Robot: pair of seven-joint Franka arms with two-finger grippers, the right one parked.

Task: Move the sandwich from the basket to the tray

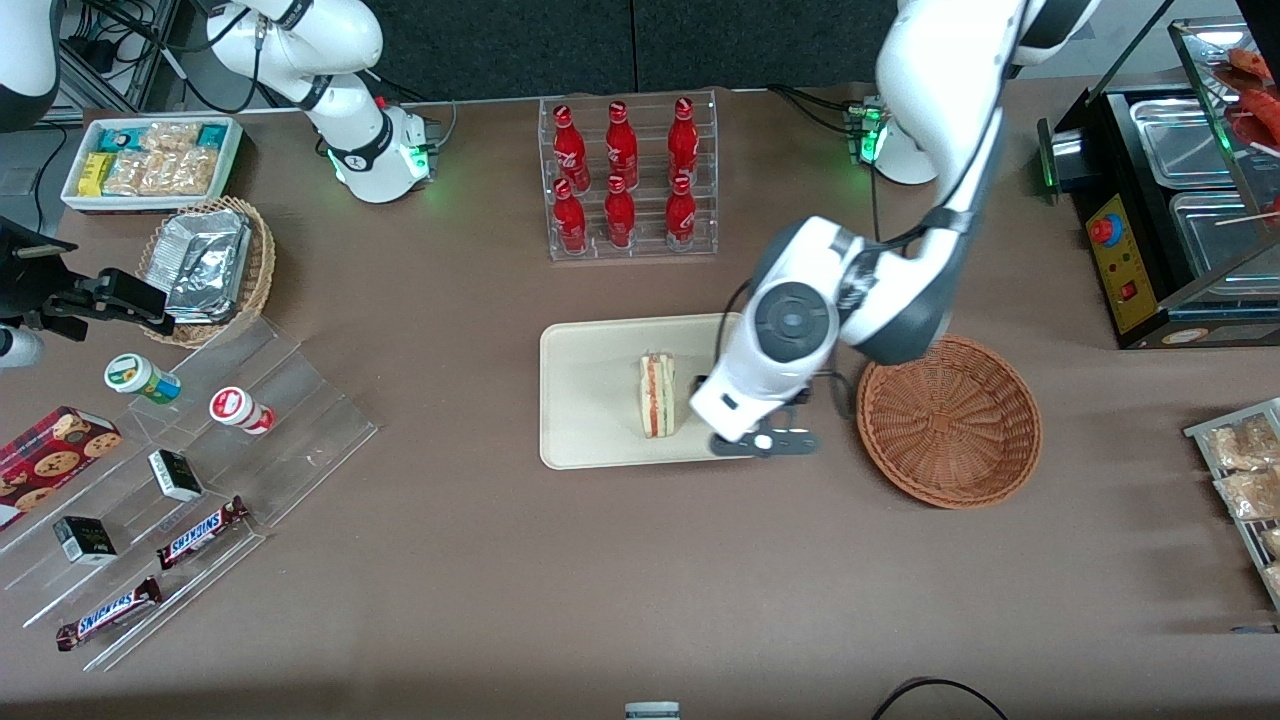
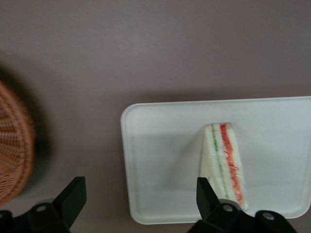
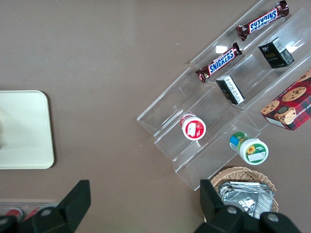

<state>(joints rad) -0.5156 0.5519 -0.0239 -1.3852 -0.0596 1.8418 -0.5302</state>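
The sandwich (image 1: 657, 395) stands on its edge on the cream tray (image 1: 590, 400), its red and green filling stripes showing. It also shows in the left wrist view (image 2: 224, 162), resting on the tray (image 2: 165, 160). The reddish-brown wicker basket (image 1: 948, 420) holds nothing and stands beside the tray toward the working arm's end of the table; its rim shows in the left wrist view (image 2: 12, 145). My left gripper (image 1: 762, 440) hovers above the tray's edge, between the sandwich and the basket. It (image 2: 138, 189) is open and holds nothing.
A clear rack of red bottles (image 1: 628, 175) stands farther from the front camera than the tray. A tan basket of foil packs (image 1: 208, 268), a white snack bin (image 1: 150, 160) and clear steps with snacks (image 1: 180, 480) lie toward the parked arm's end. A black food warmer (image 1: 1170, 200) stands at the working arm's end.
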